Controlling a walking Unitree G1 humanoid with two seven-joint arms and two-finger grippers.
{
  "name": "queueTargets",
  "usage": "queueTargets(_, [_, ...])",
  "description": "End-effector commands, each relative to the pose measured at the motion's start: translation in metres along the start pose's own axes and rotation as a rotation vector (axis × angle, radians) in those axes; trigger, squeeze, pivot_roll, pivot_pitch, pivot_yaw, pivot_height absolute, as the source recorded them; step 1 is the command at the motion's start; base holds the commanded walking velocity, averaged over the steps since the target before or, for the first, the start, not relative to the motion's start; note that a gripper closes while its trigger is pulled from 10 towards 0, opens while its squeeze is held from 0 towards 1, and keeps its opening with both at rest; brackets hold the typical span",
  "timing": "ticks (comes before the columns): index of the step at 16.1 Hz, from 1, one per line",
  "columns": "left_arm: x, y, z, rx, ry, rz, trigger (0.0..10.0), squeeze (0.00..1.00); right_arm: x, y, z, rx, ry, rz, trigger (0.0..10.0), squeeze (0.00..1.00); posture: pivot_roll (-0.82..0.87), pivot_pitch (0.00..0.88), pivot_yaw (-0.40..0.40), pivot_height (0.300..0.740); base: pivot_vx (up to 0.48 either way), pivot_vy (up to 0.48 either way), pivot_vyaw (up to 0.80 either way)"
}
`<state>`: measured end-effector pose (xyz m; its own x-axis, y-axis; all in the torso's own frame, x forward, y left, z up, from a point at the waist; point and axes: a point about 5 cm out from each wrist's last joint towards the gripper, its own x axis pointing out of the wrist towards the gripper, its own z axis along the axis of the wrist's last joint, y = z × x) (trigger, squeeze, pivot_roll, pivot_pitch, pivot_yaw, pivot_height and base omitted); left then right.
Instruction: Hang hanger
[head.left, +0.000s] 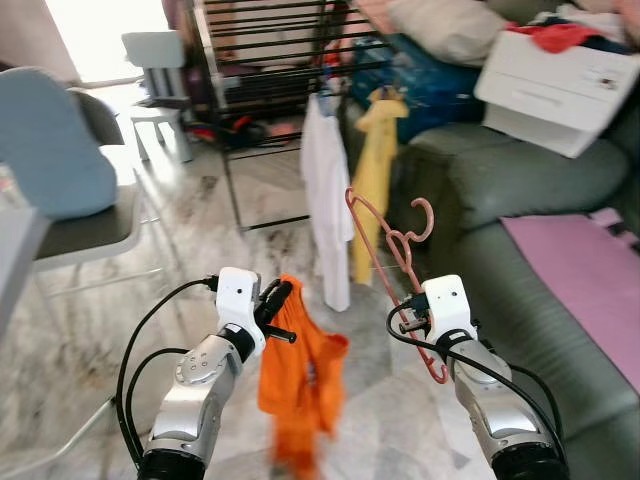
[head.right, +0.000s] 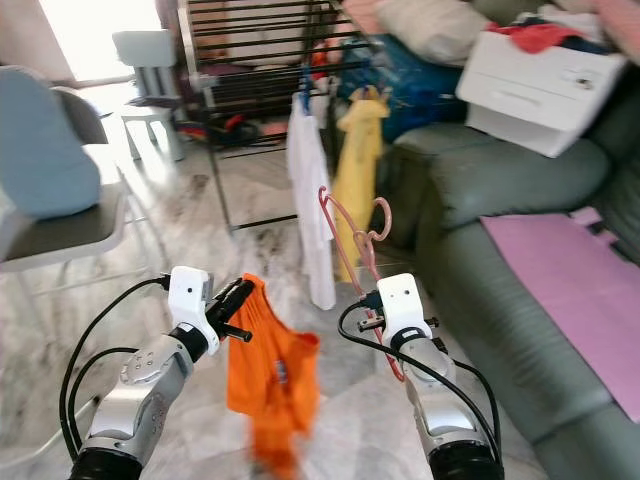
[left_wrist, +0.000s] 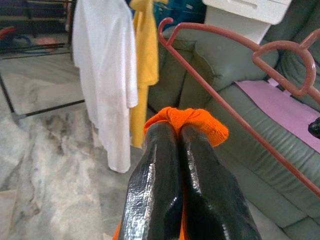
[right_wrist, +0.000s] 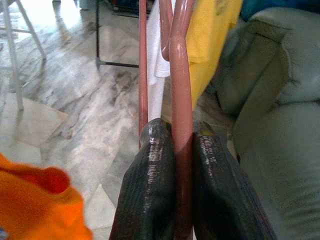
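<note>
Your right gripper (head.left: 418, 318) clamps the pink hanger (head.left: 385, 250) at frame centre-right; it looks light, stiff and slippery, so keep hold low on its bar. Left gripper (head.left: 280, 297) pinches the soft orange garment (head.left: 305, 375).

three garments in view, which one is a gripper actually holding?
The orange garment, pinched in the left gripper and dangling above the floor. The white garment and yellow garment hang on the drying rack, untouched.
</note>
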<state>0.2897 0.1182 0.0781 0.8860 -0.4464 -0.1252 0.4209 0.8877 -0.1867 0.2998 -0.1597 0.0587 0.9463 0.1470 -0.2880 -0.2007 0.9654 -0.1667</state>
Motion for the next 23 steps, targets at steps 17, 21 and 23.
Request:
queueTargets(17, [-0.001, -0.006, 0.009, 0.019, -0.051, -0.039, 10.0, 0.00, 0.002, 0.001, 0.007, -0.001, -0.026, 0.006, 10.0, 0.00, -0.18, 0.000, 0.030, 0.740, 0.000, 0.127, 0.00])
queueTargets(21, [-0.002, -0.009, 0.009, 0.040, -0.058, -0.068, 10.0, 0.00, 0.000, -0.006, 0.006, -0.028, -0.011, 0.026, 10.0, 0.00, -0.18, 0.000, 0.031, 0.740, 0.000, 0.000, 0.00])
queueTargets(23, [-0.003, -0.011, 0.007, 0.035, -0.053, -0.084, 10.0, 0.00, 0.000, -0.012, 0.008, -0.048, -0.007, 0.050, 10.0, 0.00, -0.18, 0.000, 0.038, 0.740, 0.000, 0.000, 0.00])
